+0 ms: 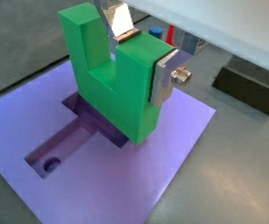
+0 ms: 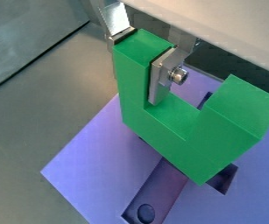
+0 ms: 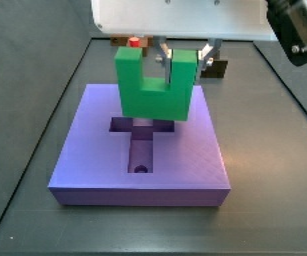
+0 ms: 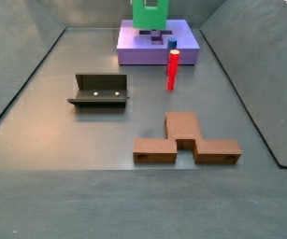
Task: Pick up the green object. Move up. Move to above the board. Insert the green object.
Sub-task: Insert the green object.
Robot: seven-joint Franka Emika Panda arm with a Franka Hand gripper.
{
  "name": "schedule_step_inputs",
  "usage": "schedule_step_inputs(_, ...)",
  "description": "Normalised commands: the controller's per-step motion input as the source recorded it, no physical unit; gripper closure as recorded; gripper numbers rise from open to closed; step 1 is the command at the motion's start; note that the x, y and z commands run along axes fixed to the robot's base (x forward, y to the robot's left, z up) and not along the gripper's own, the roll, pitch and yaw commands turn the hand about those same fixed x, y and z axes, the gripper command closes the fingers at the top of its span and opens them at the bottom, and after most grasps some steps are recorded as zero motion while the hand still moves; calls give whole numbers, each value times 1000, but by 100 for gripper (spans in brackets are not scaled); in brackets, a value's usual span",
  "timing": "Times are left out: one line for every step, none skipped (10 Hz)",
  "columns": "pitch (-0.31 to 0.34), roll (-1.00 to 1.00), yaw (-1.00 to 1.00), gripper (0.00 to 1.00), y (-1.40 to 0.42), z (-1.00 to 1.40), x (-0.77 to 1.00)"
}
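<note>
The gripper (image 1: 139, 54) clamped one prong of the green object (image 1: 116, 83) between its silver fingers (image 1: 164, 74) and held it prongs-up over the board (image 1: 54, 131), its base hovering above the cross-shaped recess (image 1: 84, 131); it had not yet touched the recess floor. Insertion seemed to be the step in hand, best done by keeping the block upright, squaring its base to the recess walls and lowering straight without side push. Counted near to far in a side view: one brown stepped block (image 4: 186, 140) nearest, one fixture (image 4: 98, 91) at about ten o'clock from it, one red peg (image 4: 173, 69) and one blue peg (image 4: 173, 43) at twelve o'clock, then one purple board (image 4: 139, 53) and one green object (image 4: 152, 14) farthest.
</note>
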Motion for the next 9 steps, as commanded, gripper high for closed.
schedule_step_inputs(0, 0, 71, 100, 0, -294, -11)
schedule_step_inputs(9, 0, 89, 100, 0, -211, 0)
schedule_step_inputs(0, 0, 6, 100, -6, -120, -254)
schedule_step_inputs(-34, 7, 171, 100, 0, -23, -377)
schedule_step_inputs(-40, 14, 254, 100, -40, -29, -266)
schedule_step_inputs(-6, 13, 234, 100, -11, -54, -69)
schedule_step_inputs(-23, 0, 203, 100, -109, -123, 0)
schedule_step_inputs(-26, 0, 134, 100, -197, -129, 211)
schedule_step_inputs(-64, -9, 86, 100, -183, -129, 160)
